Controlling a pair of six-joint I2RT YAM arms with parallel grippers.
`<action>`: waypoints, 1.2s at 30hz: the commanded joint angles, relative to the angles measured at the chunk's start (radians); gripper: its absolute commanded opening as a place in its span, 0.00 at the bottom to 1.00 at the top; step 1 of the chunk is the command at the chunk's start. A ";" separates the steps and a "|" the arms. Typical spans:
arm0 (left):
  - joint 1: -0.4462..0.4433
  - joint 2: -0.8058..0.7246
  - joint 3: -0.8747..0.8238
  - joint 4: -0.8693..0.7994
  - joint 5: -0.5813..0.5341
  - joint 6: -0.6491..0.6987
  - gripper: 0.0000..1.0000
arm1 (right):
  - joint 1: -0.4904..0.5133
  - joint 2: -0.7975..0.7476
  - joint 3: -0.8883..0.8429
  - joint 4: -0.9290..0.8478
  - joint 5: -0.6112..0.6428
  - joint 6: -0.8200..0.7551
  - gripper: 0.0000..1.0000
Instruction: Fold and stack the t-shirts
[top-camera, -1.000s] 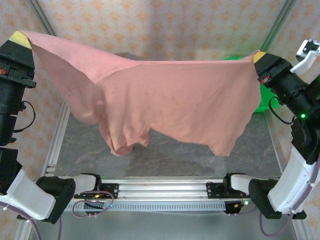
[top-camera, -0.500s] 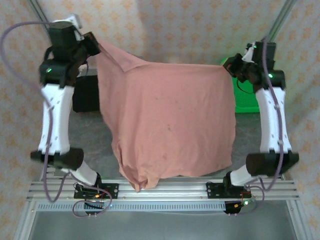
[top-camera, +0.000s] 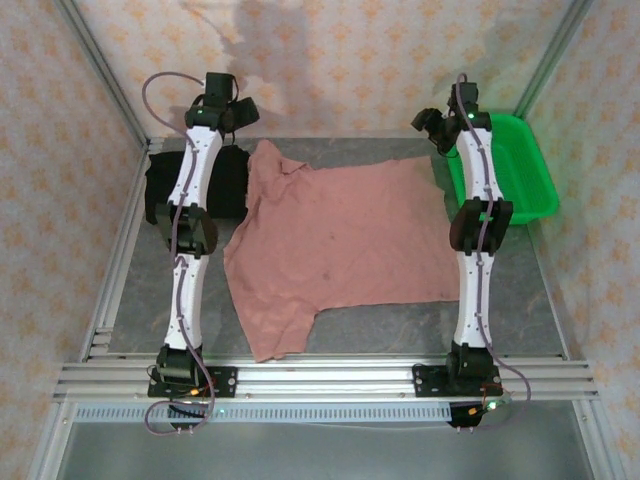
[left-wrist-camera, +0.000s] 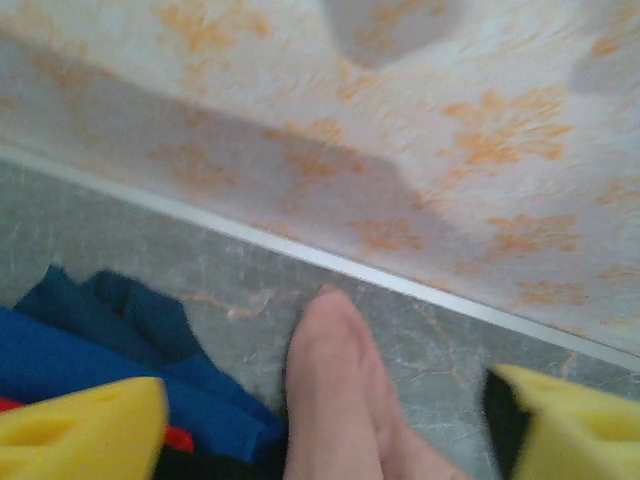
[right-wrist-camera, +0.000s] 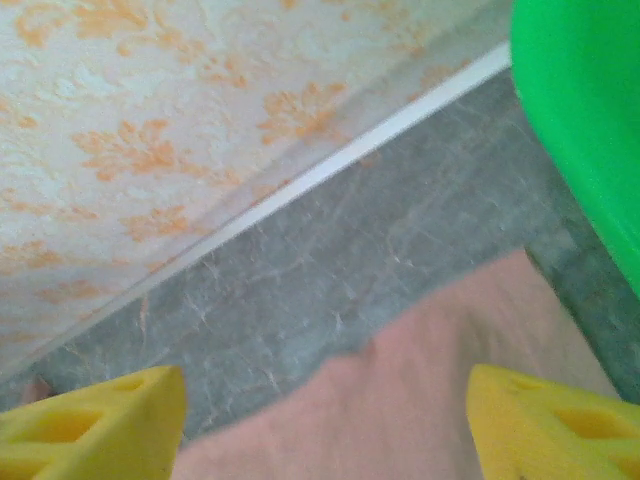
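Left gripper (left-wrist-camera: 320, 440) had its jaws spread wide with nothing pinched. In the wrist view a rumpled ridge of the pink t-shirt (left-wrist-camera: 330, 400) sat in the gap between the two yellow pads, touching neither as far as I could tell. Just left of that ridge was a dark piece of cloth, bluish on that camera, most likely the black t-shirt (left-wrist-camera: 100, 345).

Right gripper (right-wrist-camera: 320, 425) was the same deal: wide open and empty, with the pink shirt's far edge (right-wrist-camera: 420, 400) lying on the table under the gap and the green basket (right-wrist-camera: 580, 100) off to its right.

From the top camera, both arms were stretched toward the back wall, left gripper (top-camera: 235, 105) and right gripper (top-camera: 428, 122) over the far end of the table (top-camera: 380, 330). The pink t-shirt (top-camera: 340, 230) lay spread out fairly flat between the arms, one sleeve trailing toward the near edge. The black t-shirt (top-camera: 165, 185) sat folded at far left, partly under the left arm and touching the pink one. The basket (top-camera: 510, 170) was in the far right corner.
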 joint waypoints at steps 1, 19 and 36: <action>0.010 -0.240 0.075 -0.068 -0.022 -0.084 1.00 | 0.008 -0.310 -0.066 -0.077 -0.008 -0.046 0.77; -0.295 -1.337 -1.865 0.200 0.156 -0.442 0.69 | 0.139 -1.313 -1.735 0.193 -0.088 0.124 0.67; -0.235 -0.872 -1.905 0.429 0.034 -0.481 0.46 | 0.119 -0.830 -1.689 0.362 0.126 0.151 0.25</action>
